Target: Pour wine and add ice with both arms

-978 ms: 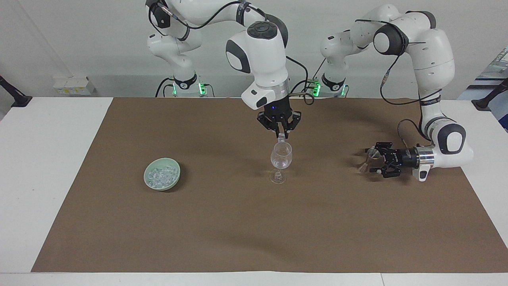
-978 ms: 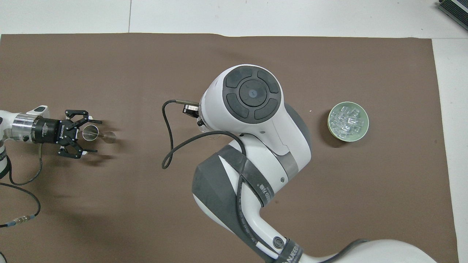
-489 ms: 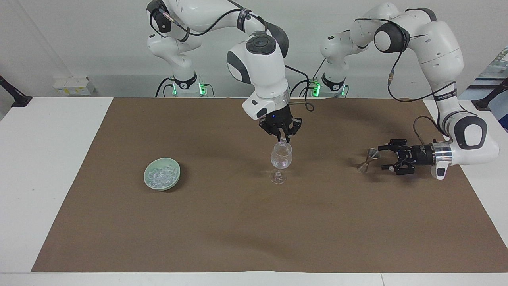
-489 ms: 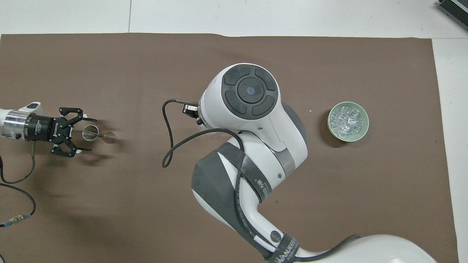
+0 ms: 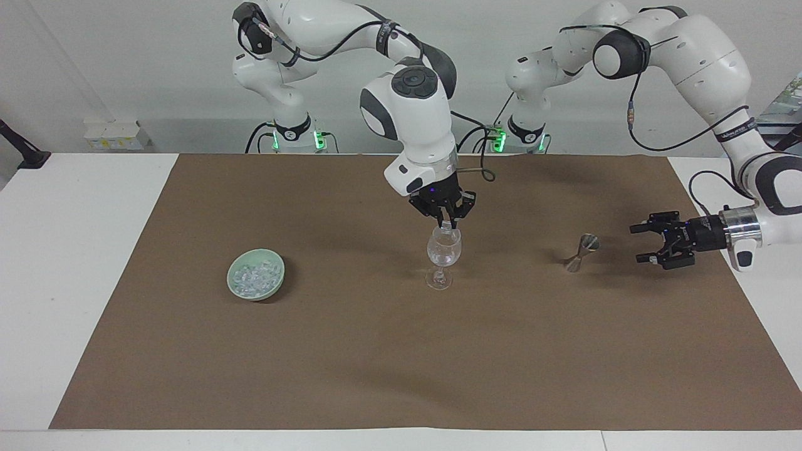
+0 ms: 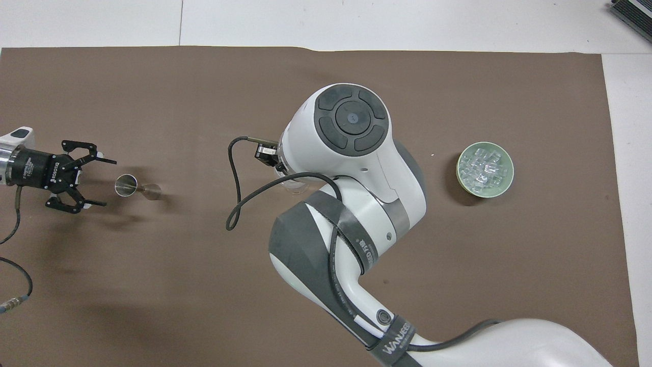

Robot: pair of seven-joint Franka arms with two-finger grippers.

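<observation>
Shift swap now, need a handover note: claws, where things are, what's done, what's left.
Right claw: shut on an ice chunk, right over the glass at mid-mat.
Left claw: open, empty, beside the jigger at the left arm's end, not touching it.
Bowl of ice: toward the right arm's end.
Done: jigger set down upright; chunk carried to the glass.
Left: drop the chunk in; I cannot tell whether the glass already holds wine or ice.

Facing cam high opposite robots, overhead cam steep down, both share mat (image 5: 351,351)
</observation>
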